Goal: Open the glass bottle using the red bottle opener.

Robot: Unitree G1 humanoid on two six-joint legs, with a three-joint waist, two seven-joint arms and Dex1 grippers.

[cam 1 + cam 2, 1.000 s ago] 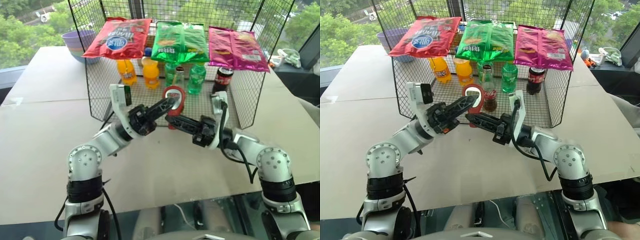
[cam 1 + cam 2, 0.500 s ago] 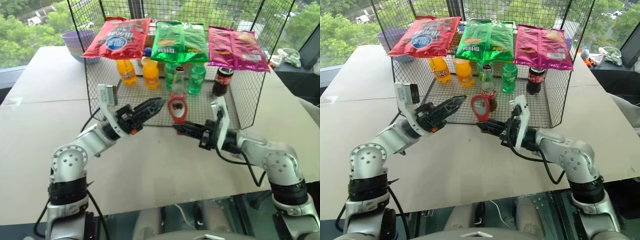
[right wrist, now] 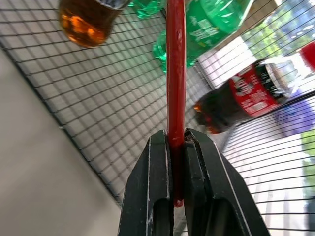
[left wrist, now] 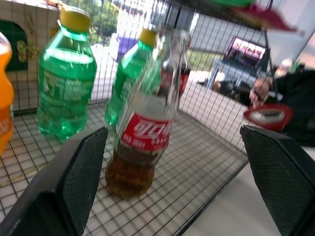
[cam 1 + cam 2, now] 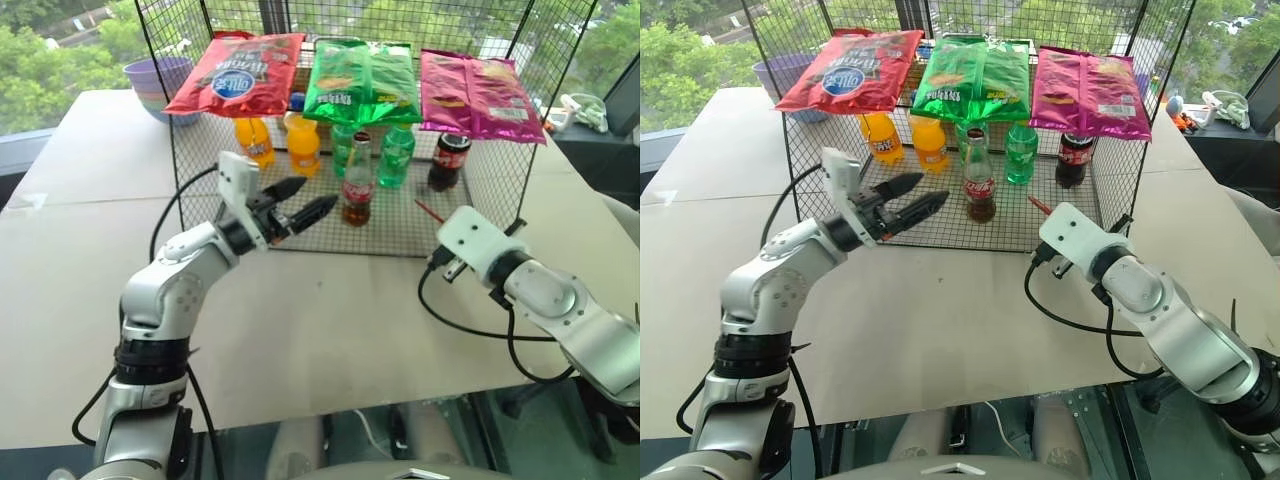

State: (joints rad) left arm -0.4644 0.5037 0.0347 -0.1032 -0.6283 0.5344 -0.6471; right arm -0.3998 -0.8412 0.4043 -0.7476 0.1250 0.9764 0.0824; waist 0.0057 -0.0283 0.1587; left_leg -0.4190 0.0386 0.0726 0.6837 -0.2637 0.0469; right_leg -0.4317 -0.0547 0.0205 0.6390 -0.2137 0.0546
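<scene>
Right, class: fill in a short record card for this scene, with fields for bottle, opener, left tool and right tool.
bottle: glass bottle upright on the wire rack floor, ungripped
opener: red bottle opener clamped edge-on in the right tool
left tool: left tool open, fingers pointing at the bottle, not touching
right tool: right tool shut on the opener, right of the bottle

**Count of items on the table**

Snack bags: three in a row across the top of the frame, red (image 5: 235,75), green (image 5: 358,83), pink (image 5: 482,95).
Orange bottles: two, upper middle (image 5: 254,143) (image 5: 303,147).
Green bottles: two (image 5: 396,155) (image 5: 343,148), the second partly hidden.
Dark cola bottle: one, right of centre (image 5: 446,160).
Glass bottle: one, centre (image 5: 357,183).
Red opener: one, right of centre (image 3: 175,73).
Bowls: one purple stack, upper left (image 5: 155,85); number in it unclear.
Wire cage: one (image 5: 186,160).
</scene>
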